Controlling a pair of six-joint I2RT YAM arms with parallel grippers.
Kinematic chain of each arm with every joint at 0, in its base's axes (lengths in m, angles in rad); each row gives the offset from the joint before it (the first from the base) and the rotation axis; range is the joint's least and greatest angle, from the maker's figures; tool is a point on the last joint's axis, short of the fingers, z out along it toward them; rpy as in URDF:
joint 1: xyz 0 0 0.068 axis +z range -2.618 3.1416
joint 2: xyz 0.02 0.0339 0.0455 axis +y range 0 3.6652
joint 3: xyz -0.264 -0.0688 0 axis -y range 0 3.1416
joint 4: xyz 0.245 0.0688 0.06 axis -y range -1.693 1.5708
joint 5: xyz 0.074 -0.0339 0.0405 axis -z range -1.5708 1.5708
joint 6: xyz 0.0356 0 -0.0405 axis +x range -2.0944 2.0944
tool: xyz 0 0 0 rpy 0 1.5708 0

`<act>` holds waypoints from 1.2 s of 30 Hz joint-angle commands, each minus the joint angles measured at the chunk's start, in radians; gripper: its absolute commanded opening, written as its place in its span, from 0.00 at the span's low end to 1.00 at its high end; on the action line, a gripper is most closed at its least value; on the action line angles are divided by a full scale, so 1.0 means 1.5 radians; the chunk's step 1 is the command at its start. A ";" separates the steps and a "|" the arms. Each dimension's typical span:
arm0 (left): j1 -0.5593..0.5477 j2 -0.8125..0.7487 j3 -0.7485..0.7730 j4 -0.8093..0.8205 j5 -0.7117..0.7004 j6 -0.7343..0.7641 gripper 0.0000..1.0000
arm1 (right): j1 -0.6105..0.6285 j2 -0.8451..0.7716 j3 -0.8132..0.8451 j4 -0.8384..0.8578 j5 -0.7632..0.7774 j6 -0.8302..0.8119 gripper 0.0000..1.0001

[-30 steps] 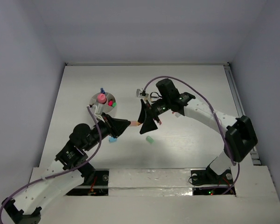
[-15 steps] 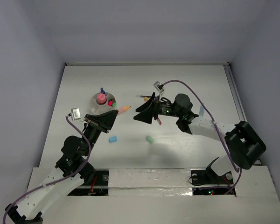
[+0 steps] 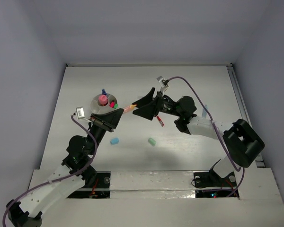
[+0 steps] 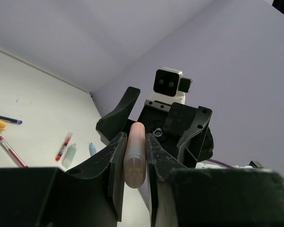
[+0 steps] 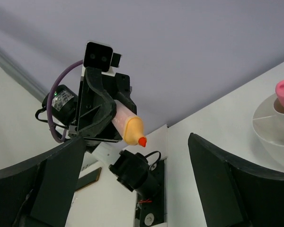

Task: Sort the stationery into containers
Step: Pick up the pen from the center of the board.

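Observation:
My left gripper (image 3: 114,116) is shut on an orange marker (image 3: 128,109), lifted off the table with its tip pointing right. In the left wrist view the marker's blunt end (image 4: 135,161) sits clamped between the fingers. My right gripper (image 3: 140,106) faces it, open and empty, its fingers just beyond the marker's tip. The right wrist view shows that tip (image 5: 134,131) ahead of the open right gripper (image 5: 136,146). The white cup (image 3: 97,103) beside the left gripper holds pink (image 3: 102,99), green and blue markers. A light-blue eraser (image 3: 114,141) and a mint eraser (image 3: 152,141) lie on the table.
A red pen (image 3: 159,120) lies under the right arm. The left wrist view shows more pens (image 4: 11,152) and small markers (image 4: 69,155) on the table at its left. The walls stand around the white table (image 3: 194,85).
The right gripper stayed open near the orange marker. The left gripper carried it up and left towards the cup, and the right gripper tilted to face it.

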State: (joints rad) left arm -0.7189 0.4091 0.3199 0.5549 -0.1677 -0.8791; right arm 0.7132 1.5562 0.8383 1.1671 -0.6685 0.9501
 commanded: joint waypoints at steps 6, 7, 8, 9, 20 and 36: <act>-0.001 0.024 -0.003 0.081 0.024 -0.006 0.00 | 0.026 0.019 0.062 0.008 0.013 -0.018 0.79; -0.001 0.025 -0.004 0.082 0.024 -0.006 0.00 | 0.026 0.021 0.063 0.010 0.014 -0.016 0.77; -0.001 0.026 -0.006 0.083 0.027 -0.006 0.00 | 0.026 0.022 0.066 0.010 0.013 -0.017 0.70; -0.001 0.027 -0.007 0.086 0.028 -0.006 0.00 | 0.032 0.023 0.068 0.007 0.013 -0.019 0.64; -0.001 0.032 -0.005 0.084 0.075 0.007 0.10 | 0.032 0.031 0.077 -0.031 0.014 -0.011 0.00; -0.001 -0.042 0.117 -0.261 0.136 0.130 0.67 | -0.121 -0.005 0.246 -0.690 -0.377 -0.331 0.00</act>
State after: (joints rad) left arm -0.7181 0.3672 0.4461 0.2173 -0.0277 -0.7334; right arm 0.5209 1.5642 1.1339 0.3752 -1.0588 0.6109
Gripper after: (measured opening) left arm 0.681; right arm 0.254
